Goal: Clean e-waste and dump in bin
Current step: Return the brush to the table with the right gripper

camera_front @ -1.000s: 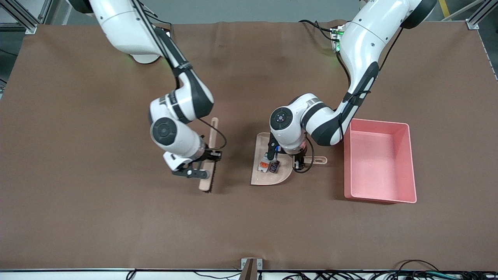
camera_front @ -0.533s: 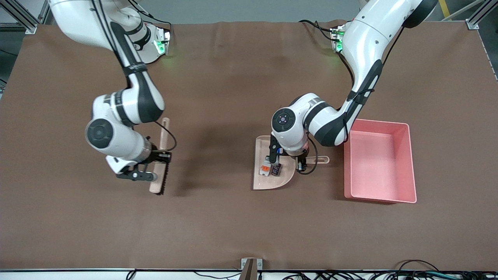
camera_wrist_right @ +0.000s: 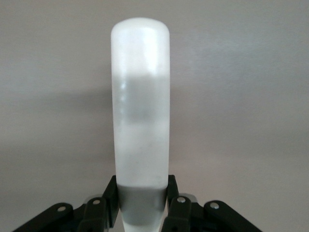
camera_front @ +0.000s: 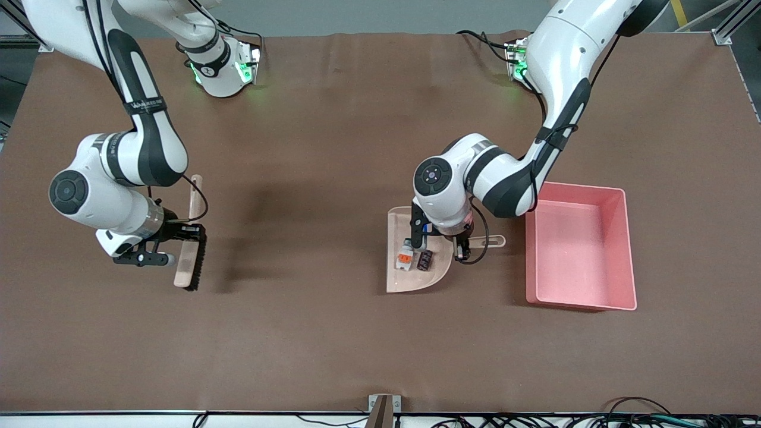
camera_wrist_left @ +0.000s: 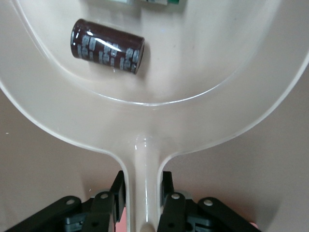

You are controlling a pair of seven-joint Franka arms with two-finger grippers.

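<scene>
Status: sweeping looks done, dumping not yet done.

Landmark: the dustpan point(camera_front: 416, 261), held up off the table about mid-table.

- Nearest the front camera is the dustpan's rounded lip. Both pieces of e-waste are seen inside the pan: the white-grey part point(camera_front: 405, 257) with an orange bit, and the dark part point(camera_front: 424, 260) just beside it, toward the bin end. In the left wrist view the dark part point(camera_wrist_left: 107, 46) reads as a small cylinder lying on its side in the pan bowl point(camera_wrist_left: 203, 72); only an edge of the white-grey part is caught at the frame border.
- No loose e-waste is seen on the table point(camera_front: 357, 345) around the dustpan.
- The dustpan's handle point(camera_front: 489, 242) points toward the bin. It is clamped by the left gripper point(camera_front: 459, 246); in the left wrist view the fingers point(camera_wrist_left: 118, 191) are pressed on both sides of the handle point(camera_wrist_left: 145, 193).
- The bin point(camera_front: 618, 249), the pink tub, stands beside the dustpan at the left arm's end of the table, apart from it. Nothing is seen inside it.
- The brush point(camera_front: 189, 252) is well apart from the dustpan, at the right arm's end. Its handle point(camera_wrist_right: 140, 106) is gripped by the right gripper point(camera_front: 172, 235), fingers tight on it, bristles turned toward the dustpan.

Left to do, as judged: the dustpan is to be carried over the bin and tipped without parts rolling off the open lip.
</scene>
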